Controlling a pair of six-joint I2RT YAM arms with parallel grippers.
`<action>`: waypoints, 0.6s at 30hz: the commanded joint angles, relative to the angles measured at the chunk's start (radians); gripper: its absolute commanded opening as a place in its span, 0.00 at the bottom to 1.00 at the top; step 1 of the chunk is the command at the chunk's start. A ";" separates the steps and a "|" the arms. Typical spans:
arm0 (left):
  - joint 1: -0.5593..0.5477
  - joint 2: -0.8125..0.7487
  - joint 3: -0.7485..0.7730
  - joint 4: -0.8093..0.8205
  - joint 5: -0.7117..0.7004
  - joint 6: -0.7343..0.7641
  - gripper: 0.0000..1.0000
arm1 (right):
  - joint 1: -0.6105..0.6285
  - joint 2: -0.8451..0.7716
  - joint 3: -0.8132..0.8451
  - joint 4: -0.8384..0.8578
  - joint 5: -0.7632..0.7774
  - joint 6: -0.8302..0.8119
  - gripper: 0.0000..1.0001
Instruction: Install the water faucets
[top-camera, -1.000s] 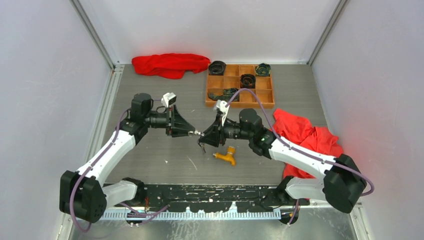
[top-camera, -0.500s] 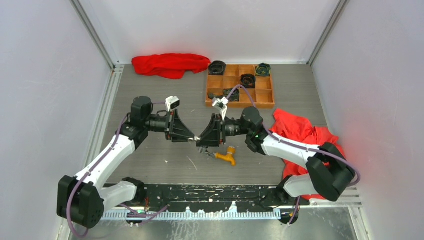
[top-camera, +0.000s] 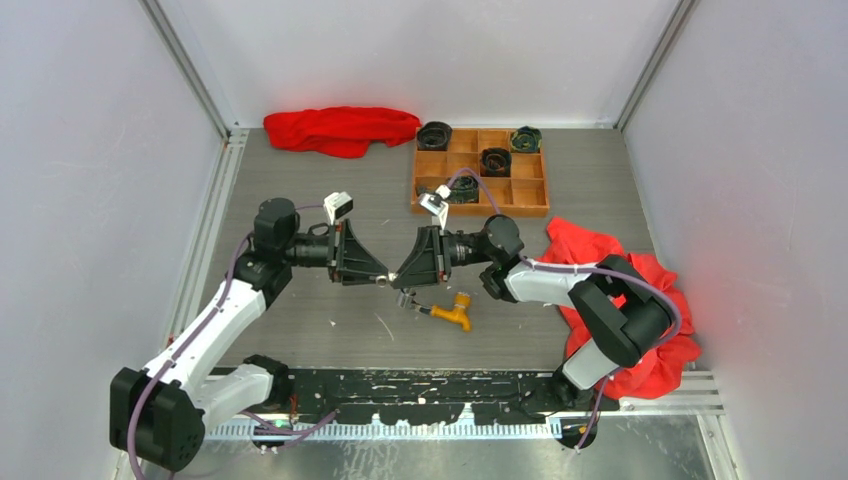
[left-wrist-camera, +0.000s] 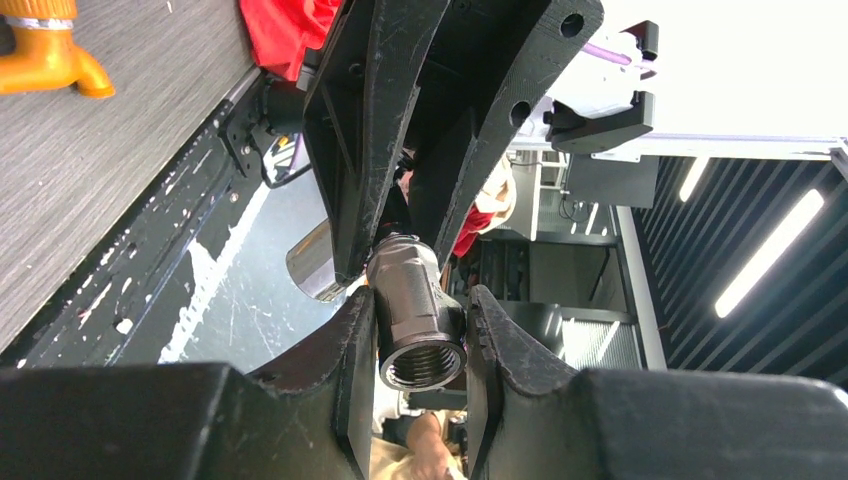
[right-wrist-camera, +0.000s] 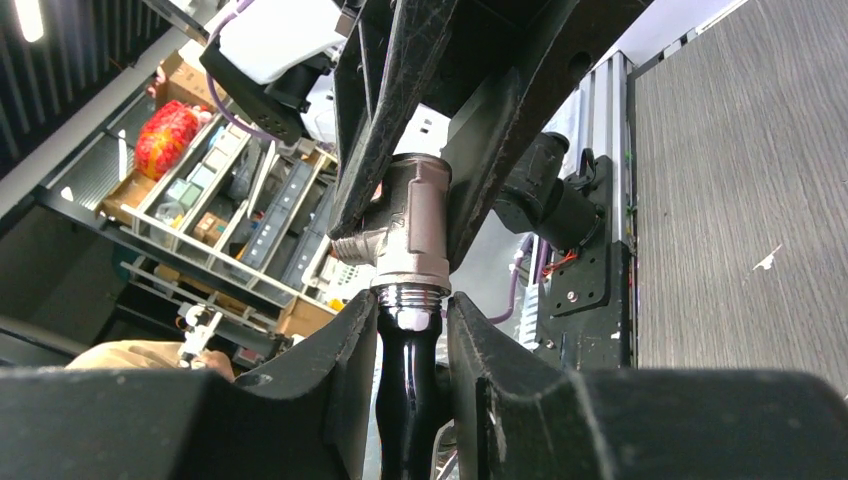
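Top external view: both arms meet tip to tip over the middle of the tabletop (top-camera: 300, 325), left claw (top-camera: 384, 279) and right claw (top-camera: 400, 283) sharing the silver tap (top-camera: 392, 281), which is off the surface. Left wrist view: left claw is narrow, fingers (left-wrist-camera: 352, 330) clamped on either side of the tap body, threaded open end facing back at that camera. Right wrist view: right claw is narrow too, pinching the tap's shiny chrome part just under the threaded collar, with the body beyond it and a side port sticking out leftward. My read is that the tap's long axis runs claw to claw, roughly parallel to the near edge, so whatever comes next likely turns on a twist about that line, with one claw acting as the anchor. Orange tap (top-camera: 455, 312) lies flat on the tabletop just near-right of the meeting point, untouched, closer to the right arm; cannot tell from here where either tap gets mounted
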 joint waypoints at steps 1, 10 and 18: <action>0.012 0.019 0.013 0.177 -0.156 0.032 0.00 | 0.023 -0.018 0.018 0.143 -0.020 0.099 0.07; 0.016 0.019 -0.005 0.186 -0.197 0.003 0.00 | -0.001 -0.057 -0.009 0.103 0.016 0.032 0.67; 0.024 0.019 -0.039 0.249 -0.221 -0.051 0.00 | -0.002 -0.061 -0.030 0.052 0.034 -0.007 0.73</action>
